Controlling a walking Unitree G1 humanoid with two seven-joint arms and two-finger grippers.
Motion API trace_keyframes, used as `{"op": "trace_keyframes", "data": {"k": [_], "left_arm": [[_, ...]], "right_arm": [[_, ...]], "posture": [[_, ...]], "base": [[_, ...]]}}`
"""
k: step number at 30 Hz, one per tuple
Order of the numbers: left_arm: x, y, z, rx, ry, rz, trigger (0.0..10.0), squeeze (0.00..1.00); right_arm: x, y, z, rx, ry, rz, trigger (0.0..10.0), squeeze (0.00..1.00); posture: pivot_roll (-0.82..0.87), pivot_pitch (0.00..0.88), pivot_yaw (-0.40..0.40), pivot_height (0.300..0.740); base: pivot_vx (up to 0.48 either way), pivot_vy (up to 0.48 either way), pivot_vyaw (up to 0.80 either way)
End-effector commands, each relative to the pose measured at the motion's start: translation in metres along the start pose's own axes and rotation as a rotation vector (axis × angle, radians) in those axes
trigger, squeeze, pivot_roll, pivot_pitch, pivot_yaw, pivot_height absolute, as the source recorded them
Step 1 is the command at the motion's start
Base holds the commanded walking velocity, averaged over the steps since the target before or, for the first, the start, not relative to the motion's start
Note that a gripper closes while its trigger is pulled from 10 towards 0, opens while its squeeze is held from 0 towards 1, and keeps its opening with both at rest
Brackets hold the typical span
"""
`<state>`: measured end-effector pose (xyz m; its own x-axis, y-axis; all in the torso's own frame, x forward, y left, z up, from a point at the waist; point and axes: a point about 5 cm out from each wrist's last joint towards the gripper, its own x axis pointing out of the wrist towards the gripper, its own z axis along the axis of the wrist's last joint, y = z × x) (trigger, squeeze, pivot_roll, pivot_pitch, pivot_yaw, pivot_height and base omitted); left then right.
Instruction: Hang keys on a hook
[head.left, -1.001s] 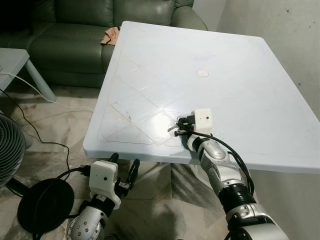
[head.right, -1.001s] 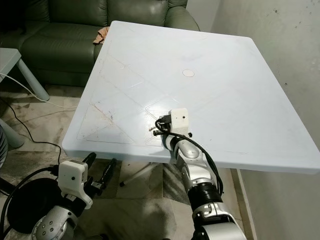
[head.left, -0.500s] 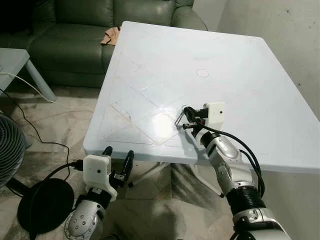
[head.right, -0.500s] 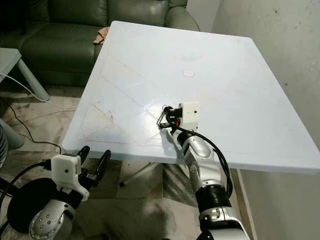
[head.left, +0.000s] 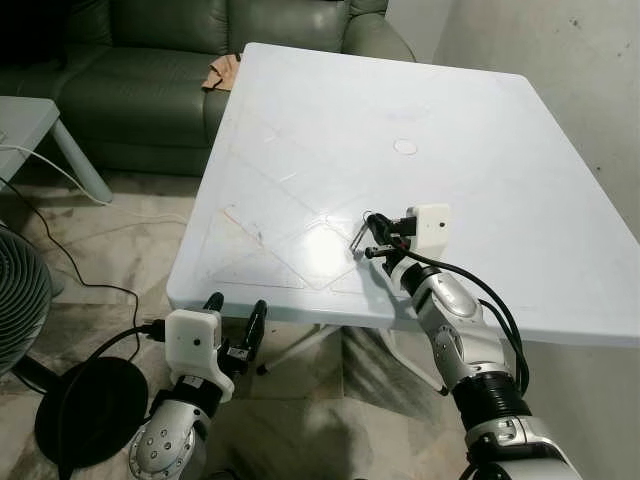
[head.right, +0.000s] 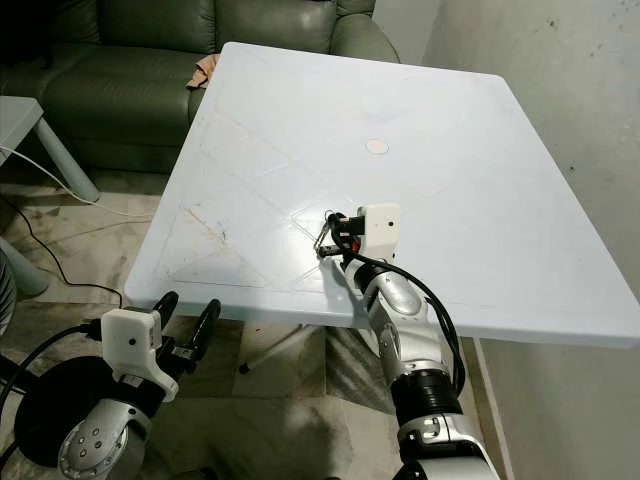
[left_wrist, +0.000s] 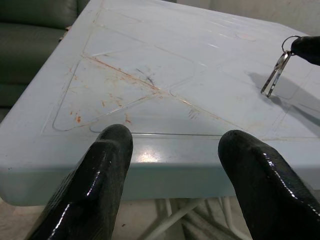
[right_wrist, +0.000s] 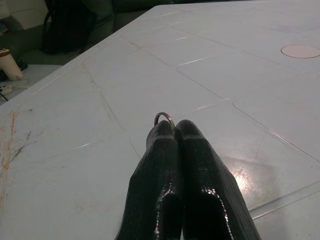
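Two keys (left_wrist: 274, 76) in right tool (head.left: 372, 238)

Glossy black fingers (right_wrist: 175, 165) pressed together on a thin bright metal key ring (right_wrist: 164, 117), with shiny metal keys (left_wrist: 274, 75) hanging just below the right gripper (head.left: 378, 238). Beneath: smooth pale plastic table (head.left: 300, 150), sheened, rust-stained near its edge. Beyond: dull green leather sofa (head.left: 130, 70). Wet-looking black pads (left_wrist: 107, 170) on the left gripper (head.left: 237, 315).

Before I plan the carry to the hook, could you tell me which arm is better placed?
Right: the right gripper is shut on the keys, lifted above the table. The left gripper hangs open just off the table's edge.
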<state>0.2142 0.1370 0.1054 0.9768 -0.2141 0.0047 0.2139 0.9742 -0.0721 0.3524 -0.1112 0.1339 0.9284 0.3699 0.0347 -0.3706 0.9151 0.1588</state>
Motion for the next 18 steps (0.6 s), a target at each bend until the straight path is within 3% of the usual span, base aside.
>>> {"op": "trace_keyframes", "data": {"k": [1,10,11,12,13,18], "left_arm": [[-0.002,0.000,-0.003,-0.004,0.020,0.001,10.0,0.00],[-0.001,0.000,-0.003,-0.005,0.020,0.002,10.0,0.00],[0.012,0.025,0.014,-0.012,-0.049,0.091,10.0,0.00],[0.025,0.054,0.039,-0.034,-0.144,0.198,10.0,0.00],[0.027,0.060,0.044,-0.040,-0.164,0.219,10.0,0.00],[0.026,0.059,0.043,-0.042,-0.164,0.217,10.0,0.00]], "right_arm": [[-0.002,-0.003,0.004,-0.004,-0.022,-0.004,0.0,0.00],[-0.003,-0.004,0.004,-0.001,-0.024,0.001,0.0,0.00],[-0.014,-0.012,0.015,-0.028,-0.091,0.000,10.0,0.00],[-0.029,-0.021,0.028,-0.070,-0.169,0.006,10.0,0.00],[-0.032,-0.022,0.030,-0.080,-0.182,0.009,10.0,0.00],[-0.032,-0.022,0.030,-0.086,-0.178,0.013,10.0,0.00]], "posture": [[-0.01,0.116,-0.086,0.732],[-0.01,0.116,-0.086,0.732],[-0.03,0.032,-0.070,0.732],[-0.03,0.033,-0.072,0.732],[-0.03,0.033,-0.073,0.732],[-0.03,0.034,-0.075,0.732]], "base": [[0.000,0.000,0.00],[0.000,0.000,0.00],[0.000,0.000,0.00],[0.000,0.000,0.00],[0.000,0.000,0.00],[0.000,0.000,0.00]]}}
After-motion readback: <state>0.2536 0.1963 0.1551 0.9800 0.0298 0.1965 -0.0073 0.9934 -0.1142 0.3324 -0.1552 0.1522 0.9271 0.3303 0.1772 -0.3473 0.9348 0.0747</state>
